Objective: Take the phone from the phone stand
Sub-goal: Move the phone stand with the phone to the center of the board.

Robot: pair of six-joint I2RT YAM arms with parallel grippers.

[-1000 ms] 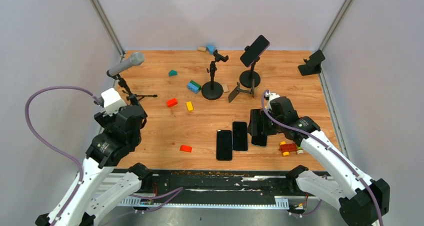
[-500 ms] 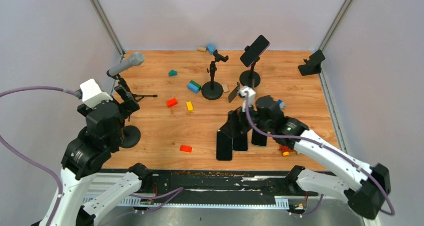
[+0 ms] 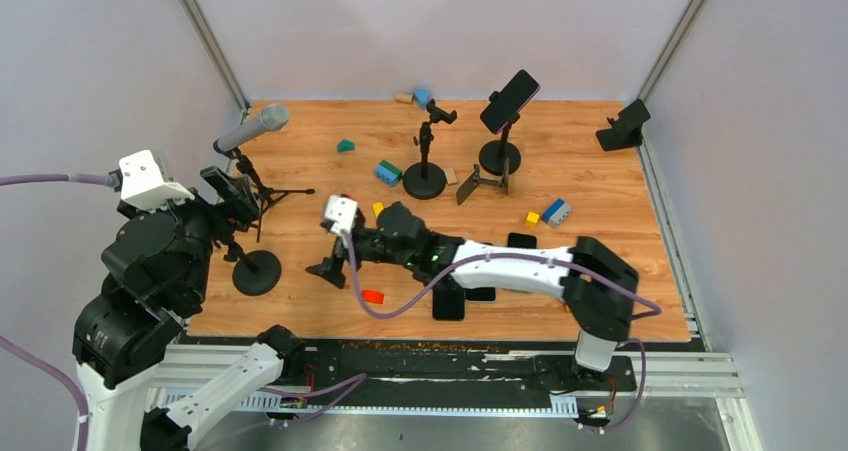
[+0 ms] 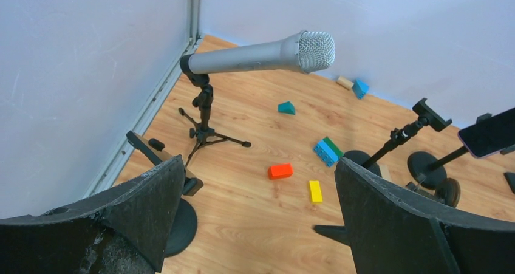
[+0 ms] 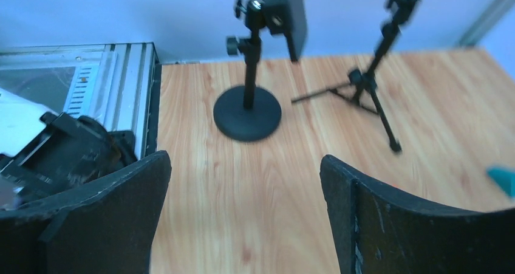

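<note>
**Top external view.** The phone [image 3: 509,101] is sitting tilted in the clamp of the phone stand [image 3: 499,157], which is standing at the back of the counter [image 3: 620,211], right of centre. The right arm [image 3: 510,264] is extending leftward across the counter. It is placing the right end effector [image 3: 329,268] near the front left, close to a red block [image 3: 372,296] and well apart from the phone. Flat phones [image 3: 449,301] are lying under that arm. The left arm [image 3: 150,261] is standing at the left edge, beside a round-based stand [image 3: 256,272] and a microphone [image 3: 252,129].

**Left wrist view.** The left end effector [image 4: 260,164] is holding its fingers wide apart, with nothing gripped. The microphone is pointing rightward on its tripod [image 4: 203,134] ahead. The round-based stand is standing just beside the left finger. The phone is showing at the right edge, far beyond the fingers.

**Right wrist view.** This view is appearing blurred. The right end effector is spreading its fingers wide and gripping nothing. It is facing the round-based stand, with the tripod legs to that stand's right.
</note>
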